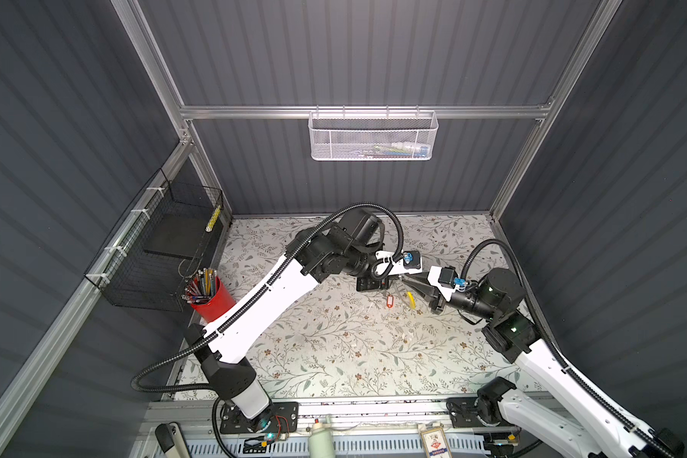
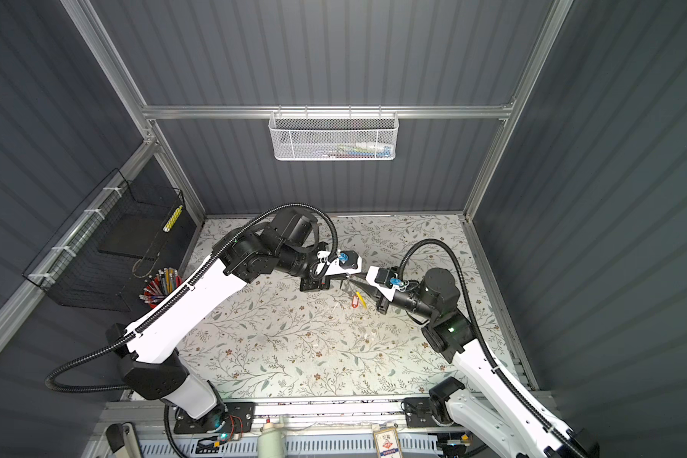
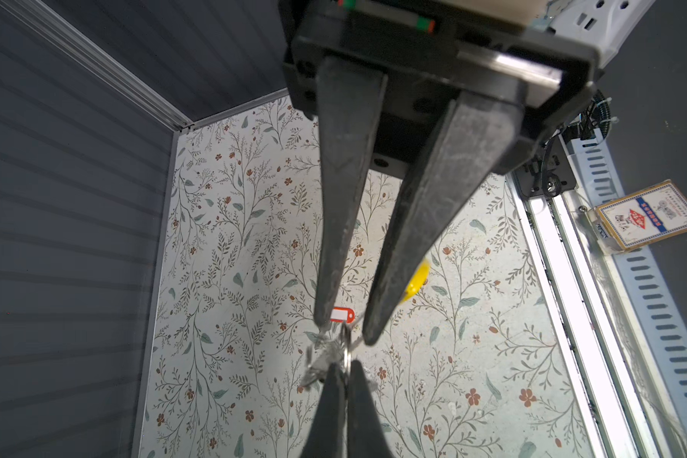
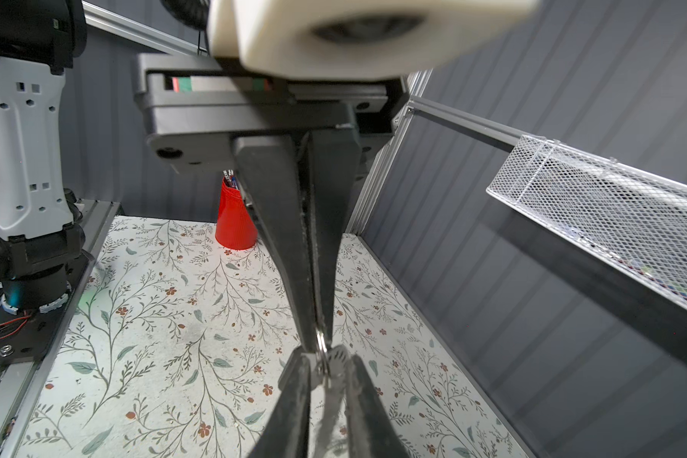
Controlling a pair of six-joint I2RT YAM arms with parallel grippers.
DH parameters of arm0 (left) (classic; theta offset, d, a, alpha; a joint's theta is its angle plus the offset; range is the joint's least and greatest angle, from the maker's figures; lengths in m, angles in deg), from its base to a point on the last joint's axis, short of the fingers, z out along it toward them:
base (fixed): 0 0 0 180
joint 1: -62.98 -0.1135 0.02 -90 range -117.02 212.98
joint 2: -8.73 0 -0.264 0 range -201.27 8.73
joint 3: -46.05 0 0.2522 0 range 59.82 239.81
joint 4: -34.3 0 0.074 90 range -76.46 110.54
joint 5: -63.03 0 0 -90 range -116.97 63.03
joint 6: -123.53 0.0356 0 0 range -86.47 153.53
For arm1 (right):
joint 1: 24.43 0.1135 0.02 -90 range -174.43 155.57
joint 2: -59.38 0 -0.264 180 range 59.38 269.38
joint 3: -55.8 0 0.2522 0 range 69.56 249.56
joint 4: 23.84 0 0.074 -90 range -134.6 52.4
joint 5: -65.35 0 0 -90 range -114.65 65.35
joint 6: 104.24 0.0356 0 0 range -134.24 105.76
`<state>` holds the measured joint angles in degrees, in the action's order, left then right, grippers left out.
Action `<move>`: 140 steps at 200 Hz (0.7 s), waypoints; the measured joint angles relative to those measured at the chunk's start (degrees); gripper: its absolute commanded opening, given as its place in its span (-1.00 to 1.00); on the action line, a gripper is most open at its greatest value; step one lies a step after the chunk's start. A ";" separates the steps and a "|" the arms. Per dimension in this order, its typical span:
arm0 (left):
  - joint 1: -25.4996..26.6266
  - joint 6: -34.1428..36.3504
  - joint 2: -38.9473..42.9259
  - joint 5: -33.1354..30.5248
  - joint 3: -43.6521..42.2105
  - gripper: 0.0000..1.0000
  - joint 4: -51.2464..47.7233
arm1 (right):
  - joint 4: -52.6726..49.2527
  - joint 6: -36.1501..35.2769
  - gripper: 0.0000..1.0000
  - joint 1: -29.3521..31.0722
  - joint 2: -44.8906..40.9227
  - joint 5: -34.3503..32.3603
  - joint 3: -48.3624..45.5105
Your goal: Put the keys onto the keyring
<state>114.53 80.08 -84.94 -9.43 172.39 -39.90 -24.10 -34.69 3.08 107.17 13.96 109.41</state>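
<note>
Both grippers meet tip to tip above the middle of the floral table. My left gripper (image 3: 346, 366) (image 1: 398, 279) is shut on the thin grey keyring (image 3: 348, 351), which shows edge-on between its tips. The keyring's yellow segment (image 3: 415, 279) (image 1: 411, 299) shows lower down. A key with a red tag (image 3: 342, 315) (image 1: 390, 300) shows just under the grippers; I cannot tell whether it hangs or lies. My right gripper (image 4: 326, 363) (image 1: 404, 280) is closing its jaws on the same keyring.
A red cup of pens (image 1: 213, 297) stands at the table's left edge beside a black wire basket (image 1: 167, 246). A white mesh basket (image 1: 373, 137) hangs on the back wall. A card box (image 1: 433, 440) lies on the front rail.
</note>
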 measured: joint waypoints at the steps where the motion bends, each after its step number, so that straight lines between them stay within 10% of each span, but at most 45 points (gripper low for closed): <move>1: 0.04 0.00 0.00 0.00 0.00 -1.00 -0.02 | 0.02 0.00 -0.62 0.00 0.02 0.00 0.00; 90: 0.22 0.00 0.00 0.46 0.48 -1.00 0.04 | 0.44 0.55 -1.00 -0.04 0.70 0.96 0.00; 110: 0.22 -0.04 0.00 0.37 0.46 -0.38 0.48 | 0.68 0.76 -1.00 -0.04 0.70 1.07 -0.04; 140: 0.24 -2.05 3.02 -2.60 -5.46 -0.09 7.41 | 2.84 2.03 -1.00 -0.07 0.68 0.81 -1.05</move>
<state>114.77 78.02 -81.92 -12.03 166.93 -32.49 -21.26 -32.66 3.01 107.85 14.77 108.36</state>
